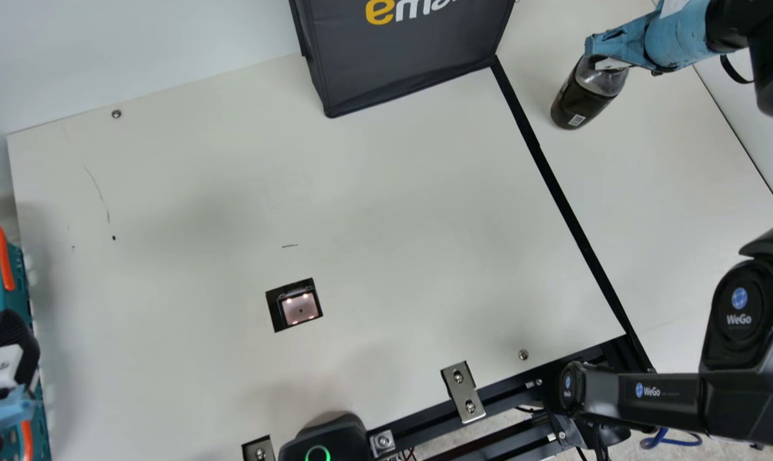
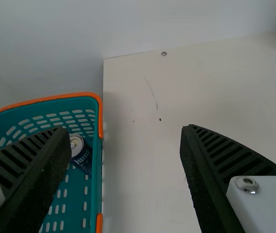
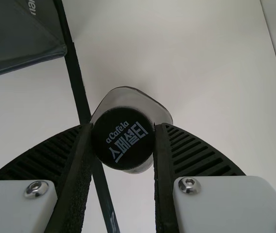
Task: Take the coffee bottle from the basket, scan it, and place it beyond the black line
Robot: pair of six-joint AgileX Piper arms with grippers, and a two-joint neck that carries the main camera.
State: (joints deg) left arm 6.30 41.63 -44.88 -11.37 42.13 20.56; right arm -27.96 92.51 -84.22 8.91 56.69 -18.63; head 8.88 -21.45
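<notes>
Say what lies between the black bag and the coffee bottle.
The black line runs between the black bag and the coffee bottle, with bare tabletop beside it, as the main view shows.

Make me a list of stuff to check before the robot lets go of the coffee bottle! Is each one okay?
1. Right claw has the coffee bottle by its cap: ok.
2. Coffee bottle is past the black line, on the side away from the scanner: ok.
3. Coffee bottle's bottom sits firmly on the table: cannot tell.
4. Coffee bottle got scanned: cannot tell.
5. Left claw is open and empty: ok.
</notes>
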